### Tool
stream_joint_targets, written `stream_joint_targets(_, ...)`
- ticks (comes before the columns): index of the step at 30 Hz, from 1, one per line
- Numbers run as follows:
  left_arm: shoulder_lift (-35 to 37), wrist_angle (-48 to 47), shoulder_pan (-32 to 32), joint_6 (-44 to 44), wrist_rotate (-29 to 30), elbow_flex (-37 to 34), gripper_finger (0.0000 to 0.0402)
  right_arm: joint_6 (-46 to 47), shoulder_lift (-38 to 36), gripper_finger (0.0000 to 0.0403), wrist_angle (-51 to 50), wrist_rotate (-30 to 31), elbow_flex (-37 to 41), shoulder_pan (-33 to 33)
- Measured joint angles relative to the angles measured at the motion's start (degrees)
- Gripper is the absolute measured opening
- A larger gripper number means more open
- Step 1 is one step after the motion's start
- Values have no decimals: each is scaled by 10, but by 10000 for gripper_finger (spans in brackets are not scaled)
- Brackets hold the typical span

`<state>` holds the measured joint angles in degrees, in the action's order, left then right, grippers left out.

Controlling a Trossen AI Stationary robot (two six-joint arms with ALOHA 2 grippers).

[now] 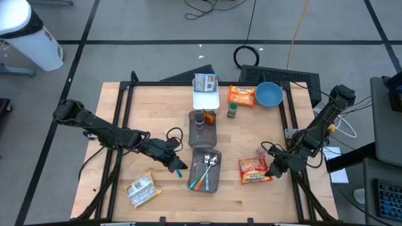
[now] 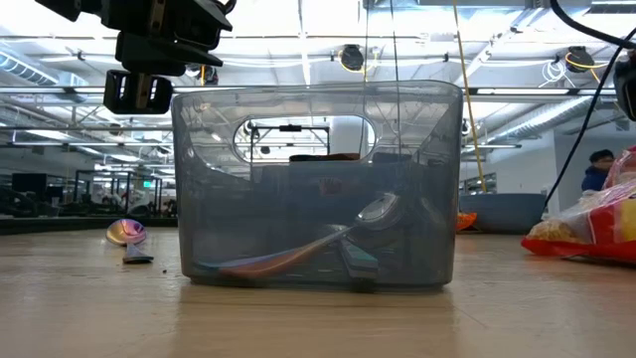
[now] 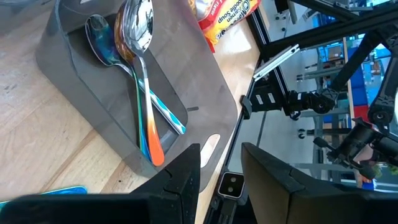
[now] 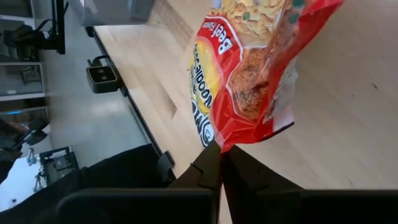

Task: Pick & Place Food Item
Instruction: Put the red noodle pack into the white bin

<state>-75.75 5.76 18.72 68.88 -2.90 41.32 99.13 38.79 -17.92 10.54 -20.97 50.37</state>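
Observation:
A red noodle-soup packet lies on the wooden table at the near right; it also shows in the low view. My right gripper is at the packet's right end and is shut on it. My left gripper hovers open and empty just left of a grey bin that holds several spoons. A spoon with a blue handle lies on the table under the left gripper. My right gripper pinches a corner of the red packet between its two fingertips, on the sealed edge. The fingers come from the table's right, slanting down. The held end is raised, and the packet's other end rests on the table.
A silver packet lies at the near left. A second grey bin with a bottle stands mid-table. At the far side are a white tray, an orange noodle packet, a blue bowl and a small jar.

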Motion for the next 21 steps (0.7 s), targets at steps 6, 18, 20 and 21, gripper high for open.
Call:
stream_joint_targets(6, 0, 0, 0, 1, 0, 0, 122, -24, 0, 1, 33, 0, 0, 0)
stream_joint_targets(18, 0, 23, -16, 7, -22, 0, 122, -92, 0, 0, 107, 52, -9, -17)
stream_joint_targets(20, 0, 36, -23, 5, -33, 0, 122, -127, 0, 0, 102, 59, -29, -31)
stream_joint_targets(21, 0, 45, -28, 4, -37, 0, 122, -142, 0, 0, 96, 58, -40, -41)
